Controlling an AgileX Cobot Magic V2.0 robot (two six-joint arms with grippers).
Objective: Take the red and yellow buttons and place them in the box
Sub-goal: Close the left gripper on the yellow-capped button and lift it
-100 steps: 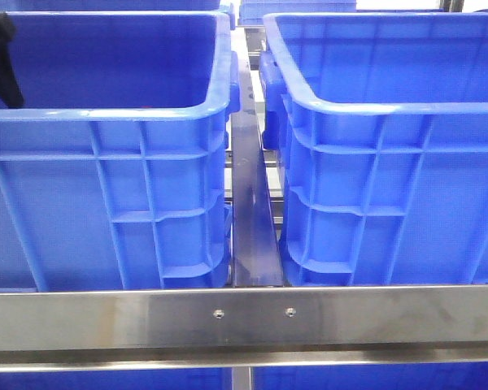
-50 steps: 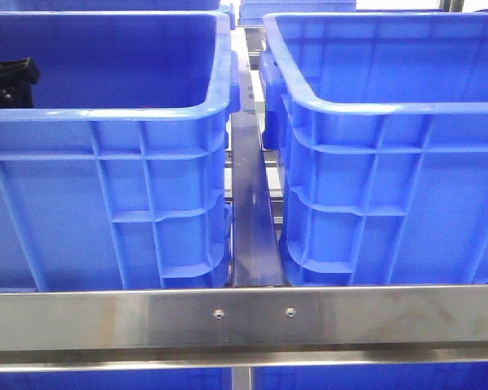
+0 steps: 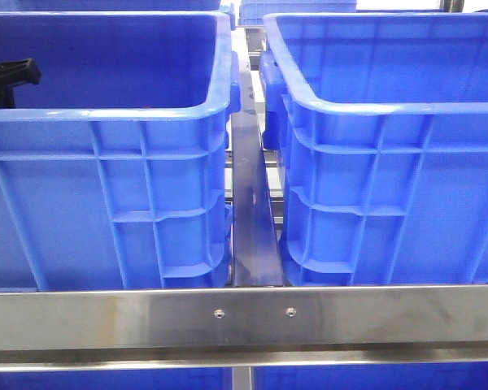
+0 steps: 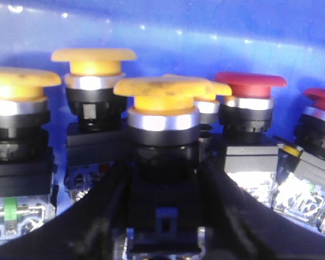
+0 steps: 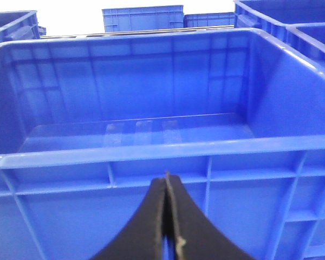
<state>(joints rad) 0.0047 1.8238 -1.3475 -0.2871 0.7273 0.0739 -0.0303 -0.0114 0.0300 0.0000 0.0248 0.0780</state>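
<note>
1. Left gripper [image 4: 165,216]: down inside the left blue crate [image 3: 106,114]. In the front view only a black scrap of it shows, at 9 o'clock on the crate's rim. The wrist view shows its dark fingers [image 4: 97,216] flanking the black body of a yellow mushroom-head button [image 4: 162,95]. They are spread to either side of it; contact is not clear, so I cannot tell whether the grip is made.

2. Buttons: these are industrial push-buttons, not flat discs. Each has a broad domed cap, a bright metal collar, a black barrel and a clear contact block below. More yellow caps [image 4: 95,54] stand at 10 and 9 o'clock of the flanked one. A red button [image 4: 251,81] stands at 2 o'clock, and a second red cap [image 4: 320,100] at 3 o'clock.

3. Handling (judged): rigid plastic and metal, modest weight, top-heavy. The cap is smooth and overhangs, so hold the squared black body under the collar. They are packed close, and a neighbour may get nudged.

4. Right gripper [image 5: 167,216]: fingers pressed together, holding nothing. It hangs just outside the near wall of the right box [image 5: 151,151].

5. The right box has glossy moulded plastic, a ribbed outer wall and a thick rounded rim. No buttons are seen in it.

6. A steel rail [image 3: 244,317] runs across the front.
</note>
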